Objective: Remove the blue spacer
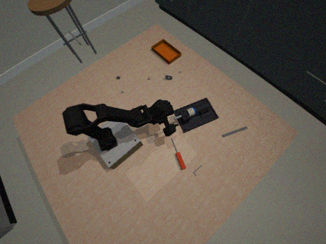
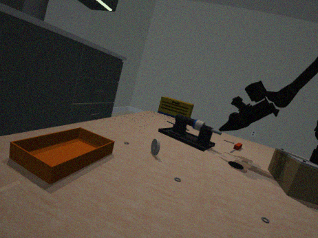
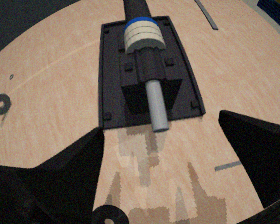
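Note:
The shaft (image 1: pixel 178 117) (image 2: pixel 216 132) (image 3: pixel 157 107) sticks out as a grey rod from the smaller support block (image 2: pixel 205 136) (image 3: pixel 131 95) on the dark base plate (image 2: pixel 163 131) (image 3: pixel 112 107). The blue spacer (image 2: pixel 195 122) (image 3: pixel 142 20) sits on the shaft against the big housing block (image 2: pixel 179 122) (image 3: pixel 136 7). White spacers (image 1: pixel 190 112) (image 2: pixel 199 124) (image 3: pixel 145 37) sit beside it, towards the support block. My gripper (image 2: pixel 220 131) (image 3: pixel 164 125) is open and empty, pointing at the shaft's free end. In the wrist view its fingers stand wide to either side of that end, not touching it.
An orange tray (image 1: pixel 166 50) (image 2: pixel 31 166) stands apart. A red-handled screwdriver (image 1: pixel 180 160) (image 2: pixel 237 146) and a hex key (image 1: pixel 195 173) lie near the arm. A grey bar (image 1: pixel 234 132) lies beyond the plate. A black ring (image 2: pixel 236 164) (image 3: pixel 110 215) lies below the gripper. A yellow sign (image 2: pixel 176 106) stands behind.

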Robot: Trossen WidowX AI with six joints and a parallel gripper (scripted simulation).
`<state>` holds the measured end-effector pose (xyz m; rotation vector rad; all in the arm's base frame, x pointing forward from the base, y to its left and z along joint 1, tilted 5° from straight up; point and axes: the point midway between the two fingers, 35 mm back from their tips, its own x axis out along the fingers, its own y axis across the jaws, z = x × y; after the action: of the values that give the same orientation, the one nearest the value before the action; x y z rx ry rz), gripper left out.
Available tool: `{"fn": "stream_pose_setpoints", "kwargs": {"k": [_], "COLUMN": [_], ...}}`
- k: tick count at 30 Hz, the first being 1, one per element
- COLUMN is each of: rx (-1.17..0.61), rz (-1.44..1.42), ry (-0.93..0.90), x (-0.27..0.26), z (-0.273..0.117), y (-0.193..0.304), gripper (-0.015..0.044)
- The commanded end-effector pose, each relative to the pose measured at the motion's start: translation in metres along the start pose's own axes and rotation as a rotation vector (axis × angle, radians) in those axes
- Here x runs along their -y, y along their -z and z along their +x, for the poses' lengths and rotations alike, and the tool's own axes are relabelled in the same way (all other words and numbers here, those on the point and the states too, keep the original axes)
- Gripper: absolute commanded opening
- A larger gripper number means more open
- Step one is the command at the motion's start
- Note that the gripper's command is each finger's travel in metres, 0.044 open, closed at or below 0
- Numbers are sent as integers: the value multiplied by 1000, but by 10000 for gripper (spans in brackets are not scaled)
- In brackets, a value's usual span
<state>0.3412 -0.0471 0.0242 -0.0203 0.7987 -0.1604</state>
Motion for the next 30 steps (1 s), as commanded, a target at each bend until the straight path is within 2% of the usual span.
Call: {"fn": "stream_pose_setpoints", "kwargs": {"k": [1, 30], "rx": [4, 3], "rz": [-6, -6], "ry": [-5, -5], "x": [-1, -1], "z": [0, -4], "y": [-1, 4], "gripper": [440, 440]}}
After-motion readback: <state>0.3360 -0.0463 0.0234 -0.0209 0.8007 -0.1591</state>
